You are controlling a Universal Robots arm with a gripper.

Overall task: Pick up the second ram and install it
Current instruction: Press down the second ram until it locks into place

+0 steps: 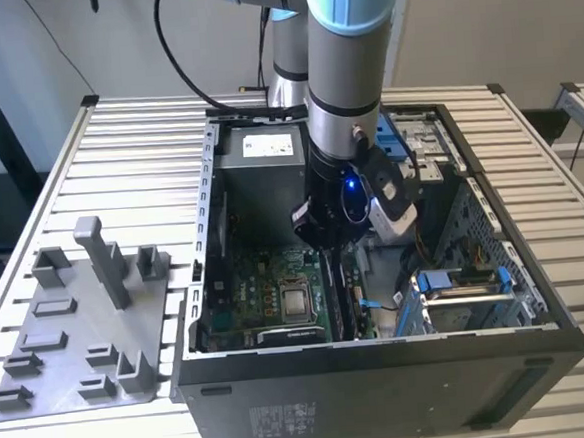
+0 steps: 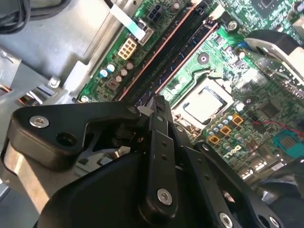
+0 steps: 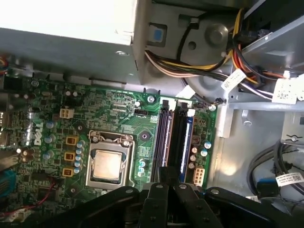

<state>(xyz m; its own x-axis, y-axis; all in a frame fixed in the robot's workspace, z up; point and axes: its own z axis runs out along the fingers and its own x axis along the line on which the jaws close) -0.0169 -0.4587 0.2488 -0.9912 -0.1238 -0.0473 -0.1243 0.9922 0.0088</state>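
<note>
Black links of the hand (image 2: 159, 102) filled the bottom of both wrist views, and its fingers looked pinched together over the memory slots. Whether they had hold of anything I could not tell.

The second ram (image 3: 184, 142) seemed to be the dark stick standing in the slot at the middle right of the first wrist view, just under the hand. Another stick (image 3: 164, 140) stood in the slot beside it. So the pick-up looked done, and the ram looked to be in or nearly in its slot; pushing it fully home may have been left.

Around them lay the green board (image 3: 109, 111) with its silver chip (image 3: 107, 165). At the lower left of the exterior view, the grey holder tray (image 1: 75, 339) sat on the worktop (image 1: 136, 140), beside the open computer case (image 1: 383, 373).
</note>
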